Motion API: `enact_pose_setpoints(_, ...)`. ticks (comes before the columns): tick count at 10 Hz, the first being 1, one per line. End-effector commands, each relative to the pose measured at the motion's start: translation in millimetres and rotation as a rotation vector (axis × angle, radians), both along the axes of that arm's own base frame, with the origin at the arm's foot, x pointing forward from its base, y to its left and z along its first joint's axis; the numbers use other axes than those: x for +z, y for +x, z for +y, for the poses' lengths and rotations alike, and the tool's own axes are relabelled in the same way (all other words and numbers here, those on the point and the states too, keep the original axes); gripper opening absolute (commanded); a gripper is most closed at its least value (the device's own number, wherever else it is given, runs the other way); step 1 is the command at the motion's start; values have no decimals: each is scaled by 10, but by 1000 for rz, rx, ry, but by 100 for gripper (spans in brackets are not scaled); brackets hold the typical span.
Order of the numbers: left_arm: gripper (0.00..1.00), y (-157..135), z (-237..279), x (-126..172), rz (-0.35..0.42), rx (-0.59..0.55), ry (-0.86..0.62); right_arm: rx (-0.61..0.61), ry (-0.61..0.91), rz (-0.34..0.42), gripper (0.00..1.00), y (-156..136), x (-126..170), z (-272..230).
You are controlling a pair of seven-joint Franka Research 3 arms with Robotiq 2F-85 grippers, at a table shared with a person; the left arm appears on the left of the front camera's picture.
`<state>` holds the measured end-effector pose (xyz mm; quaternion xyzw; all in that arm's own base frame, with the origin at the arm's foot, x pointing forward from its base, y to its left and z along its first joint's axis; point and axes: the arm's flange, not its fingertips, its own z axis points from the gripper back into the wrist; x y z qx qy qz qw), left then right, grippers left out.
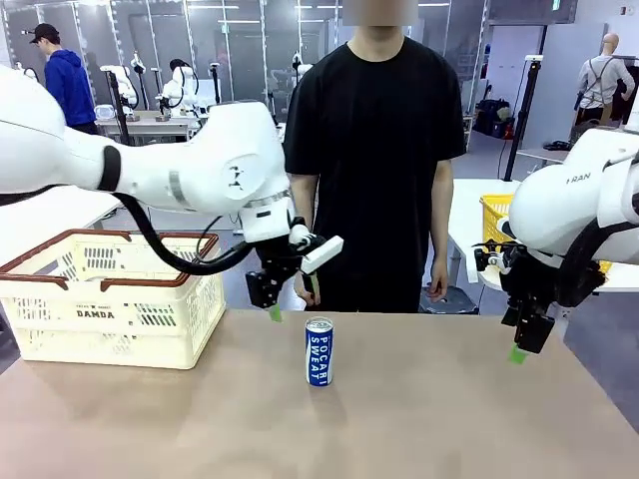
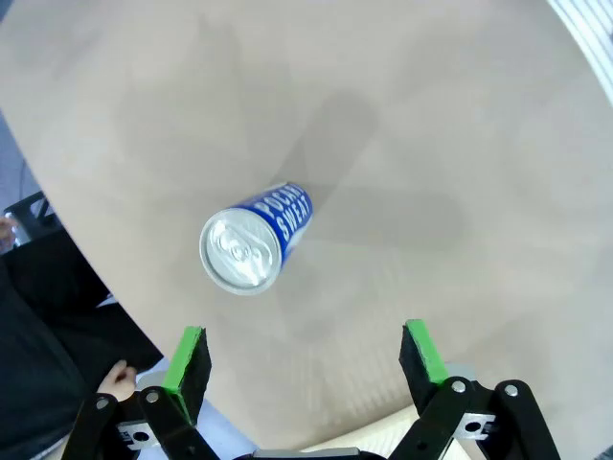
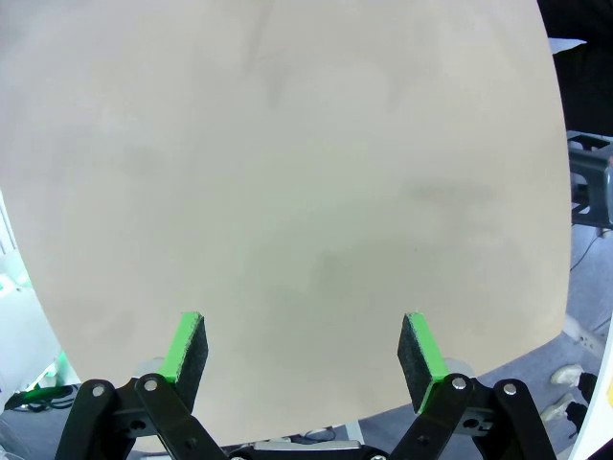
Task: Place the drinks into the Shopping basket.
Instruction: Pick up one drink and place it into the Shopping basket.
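Note:
One blue drink can (image 1: 319,351) with white "POCARI SWEAT" lettering stands upright near the middle of the table. In the left wrist view the same can (image 2: 257,238) lies below and ahead of the fingers, its silver top facing the camera. My left gripper (image 1: 293,299) hangs open above the table's far edge, just behind and left of the can, with nothing between its green pads (image 2: 187,359). My right gripper (image 1: 524,344) hovers open over the table's right side, holding nothing; its pads (image 3: 421,350) frame bare tabletop. The cream Shopping basket (image 1: 110,339) with a brown rim sits at the far left.
A person in a black shirt (image 1: 374,150) stands at the far side, hands hanging down, one hand just behind my left gripper. A yellow mesh basket (image 1: 493,215) rests on another table at the back right. The beige table (image 1: 449,419) has bare room in front and to the right.

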<state>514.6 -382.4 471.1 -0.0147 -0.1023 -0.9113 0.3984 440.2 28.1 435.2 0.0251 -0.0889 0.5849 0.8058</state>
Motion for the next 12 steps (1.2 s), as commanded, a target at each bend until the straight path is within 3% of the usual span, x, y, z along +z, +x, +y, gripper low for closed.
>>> enact_pose_setpoints(1, 100, 56, -181, -68, 32, -12, 49, -1, -1, 2, 100, -7, -6, -7)
enact_pose_setpoints(7, 100, 162, -521, -470, -21, -32, 79, -1, -1, 2, 100, -7, -6, -7)
enact_pose_setpoints(12, 100, 187, -503, -533, -13, -52, 85, -1, -1, 2, 100, -7, -6, -7)
